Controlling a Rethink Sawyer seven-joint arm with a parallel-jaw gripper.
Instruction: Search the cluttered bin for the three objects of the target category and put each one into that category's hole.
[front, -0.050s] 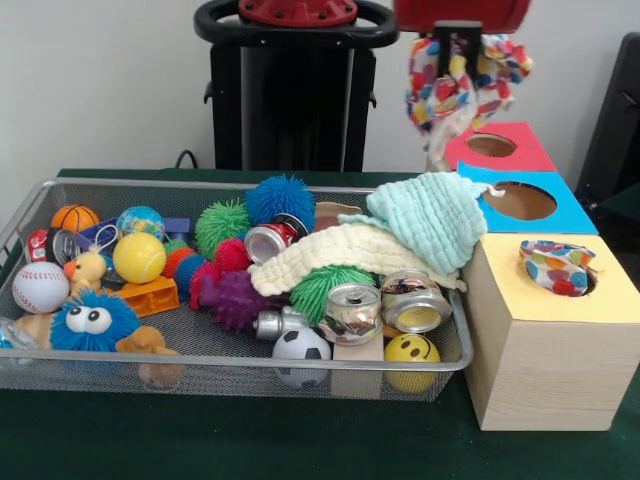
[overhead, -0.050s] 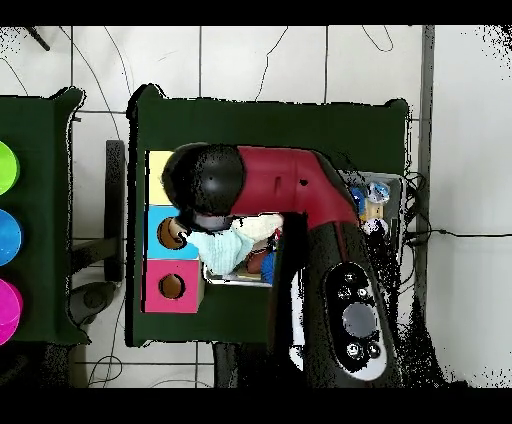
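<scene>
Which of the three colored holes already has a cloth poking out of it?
The yellow-topped hole, nearest the camera. A polka-dot cloth sits stuffed in it, while the blue hole and the pink hole show nothing inside.

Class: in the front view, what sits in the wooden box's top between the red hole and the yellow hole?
The blue hole sits between the red hole and the yellow hole, which has a spotted cloth stuffed in it.

Lab: robot arm (overhead, -0.050s: 300, 200), sorting box (front, -0.050s: 545, 330)

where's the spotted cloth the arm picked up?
Front view, upper right: the spotted cloth hangs from the pincer, above the red hole and blue hole.
</scene>
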